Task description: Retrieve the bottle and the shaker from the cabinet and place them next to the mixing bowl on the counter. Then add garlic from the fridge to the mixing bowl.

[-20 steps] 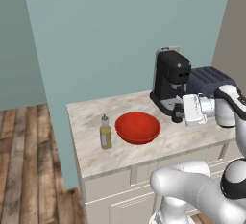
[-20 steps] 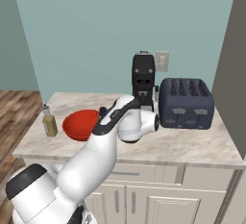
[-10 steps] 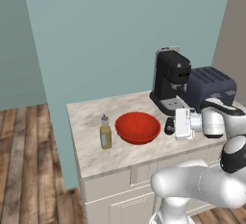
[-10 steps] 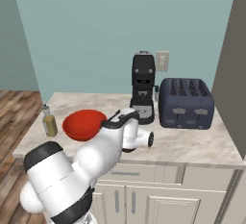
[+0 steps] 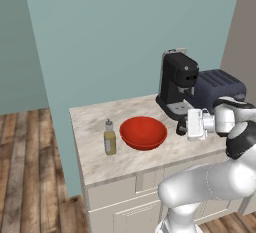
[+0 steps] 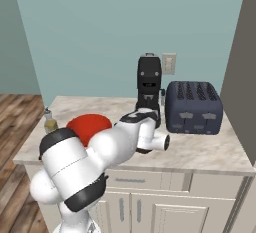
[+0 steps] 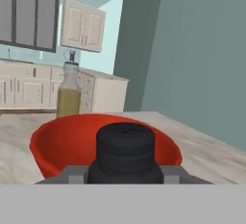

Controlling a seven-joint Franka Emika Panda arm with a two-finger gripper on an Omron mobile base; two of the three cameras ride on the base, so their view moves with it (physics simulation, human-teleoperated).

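My gripper (image 5: 186,125) is shut on the shaker (image 5: 180,128), a small black cylinder, low over the counter (image 5: 130,159) just right of the red mixing bowl (image 5: 143,132). In the hand view the shaker (image 7: 126,151) sits between my fingers (image 7: 72,175) with the bowl (image 7: 57,141) right behind it. The bottle (image 5: 109,138) of yellowish liquid stands upright on the bowl's left side; it also shows as the bottle (image 7: 68,93) beyond the bowl. I cannot tell whether the shaker touches the counter. The garlic and fridge are out of view.
A black coffee machine (image 5: 176,82) and a dark blue toaster (image 5: 216,88) stand at the back right of the counter, close behind my hand. A teal wall (image 5: 125,37) backs the counter. Wood floor (image 5: 30,177) lies past its left end.
My hand has come down from in front of the coffee machine to counter height beside the bowl, with the shaker still in its grip. Bowl and bottle have not moved.
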